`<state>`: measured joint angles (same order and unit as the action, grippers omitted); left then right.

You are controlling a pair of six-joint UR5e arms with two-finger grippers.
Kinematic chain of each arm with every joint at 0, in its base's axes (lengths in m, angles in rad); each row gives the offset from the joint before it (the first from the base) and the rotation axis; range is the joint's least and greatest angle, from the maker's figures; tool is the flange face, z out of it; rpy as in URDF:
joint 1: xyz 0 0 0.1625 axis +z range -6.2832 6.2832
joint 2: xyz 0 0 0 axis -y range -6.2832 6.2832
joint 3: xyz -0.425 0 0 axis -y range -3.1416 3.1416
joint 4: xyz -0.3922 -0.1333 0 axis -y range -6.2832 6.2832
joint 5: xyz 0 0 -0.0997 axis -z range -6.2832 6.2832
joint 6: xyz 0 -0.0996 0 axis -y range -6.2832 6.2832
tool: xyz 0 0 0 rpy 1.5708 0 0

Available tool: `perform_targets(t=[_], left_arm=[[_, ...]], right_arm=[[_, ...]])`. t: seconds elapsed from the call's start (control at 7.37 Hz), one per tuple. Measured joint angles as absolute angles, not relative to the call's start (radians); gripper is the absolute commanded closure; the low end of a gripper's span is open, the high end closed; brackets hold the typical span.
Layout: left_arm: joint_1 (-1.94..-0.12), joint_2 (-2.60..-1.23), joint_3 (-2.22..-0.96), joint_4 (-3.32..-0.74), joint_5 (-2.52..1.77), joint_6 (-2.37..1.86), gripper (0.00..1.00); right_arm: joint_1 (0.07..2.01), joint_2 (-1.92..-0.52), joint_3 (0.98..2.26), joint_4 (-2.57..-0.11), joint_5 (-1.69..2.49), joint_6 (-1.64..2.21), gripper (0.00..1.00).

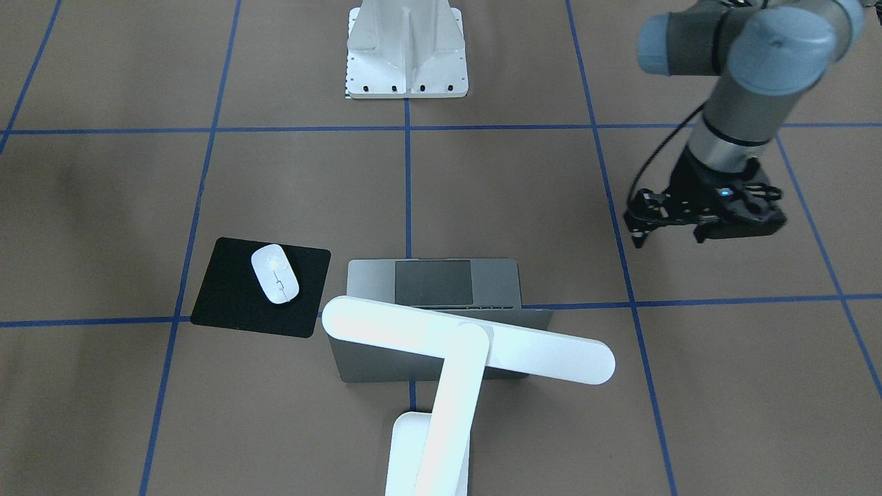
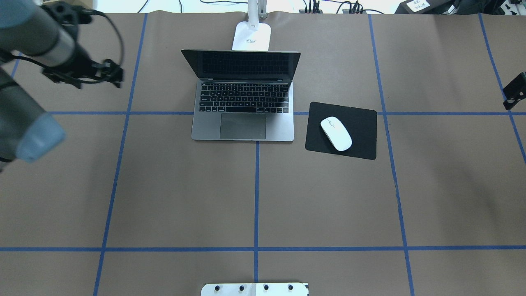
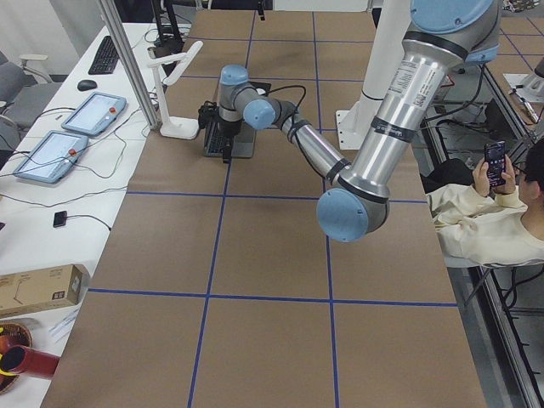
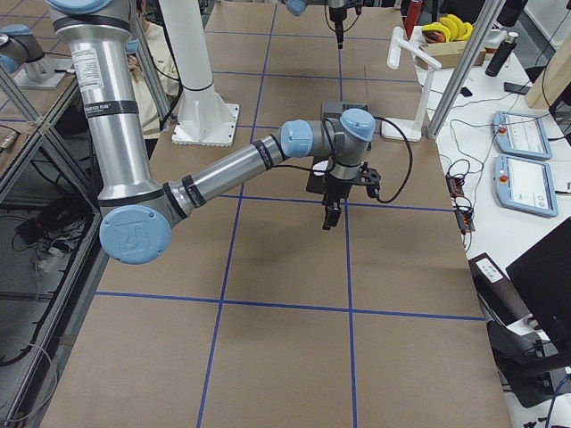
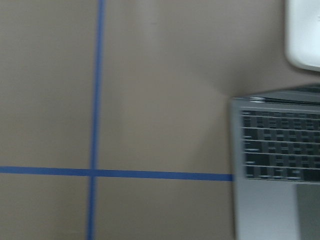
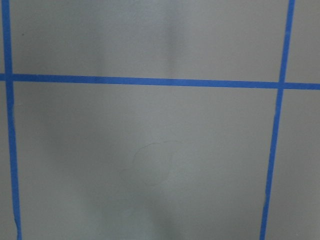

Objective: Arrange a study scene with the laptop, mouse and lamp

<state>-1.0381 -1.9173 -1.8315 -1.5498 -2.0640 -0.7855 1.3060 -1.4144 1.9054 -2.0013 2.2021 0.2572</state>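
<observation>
The laptop [image 2: 242, 102] stands open at the far middle of the table, keyboard toward the robot; its corner shows in the left wrist view [image 5: 275, 165]. The white lamp [image 1: 468, 341] stands behind the laptop with its bar head over the lid, and its flat base [image 2: 251, 37] is on the table. The white mouse [image 2: 335, 133] lies on a black mat [image 2: 361, 135] right of the laptop. My left gripper [image 2: 117, 75] hovers left of the laptop, empty, with its jaws apart [image 1: 637, 219]. My right gripper [image 2: 514, 92] is at the table's right edge, mostly cut off in the top view, with its jaws apart.
The white bolted pedestal [image 1: 406, 55] stands at the robot's side of the table. Blue tape lines [image 6: 150, 80] grid the brown surface. Side tables with tablets [image 4: 522, 134] stand beyond the far edge, and a seated person [image 3: 484, 221] is behind the robot.
</observation>
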Motion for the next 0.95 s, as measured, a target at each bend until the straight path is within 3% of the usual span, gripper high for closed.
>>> perform_targets(t=[0.27, 0.54, 0.95], left_arm=[[-1.239, -1.801, -1.746, -1.550, -2.160, -0.488, 0.01], [-1.411, -1.776, -1.581, -1.561, -2.230, -0.226, 0.01], [-1.600, -1.777, -1.371, -1.579, -2.324, 0.057, 0.01]], right_arm=[[1.379, -1.469, 1.898, -1.937, 2.199, 0.206, 0.00], [1.447, -1.506, 1.842, -1.885, 2.200, 0.086, 0.00], [1.517, -1.566, 1.600, -1.616, 2.247, -0.007, 0.00]])
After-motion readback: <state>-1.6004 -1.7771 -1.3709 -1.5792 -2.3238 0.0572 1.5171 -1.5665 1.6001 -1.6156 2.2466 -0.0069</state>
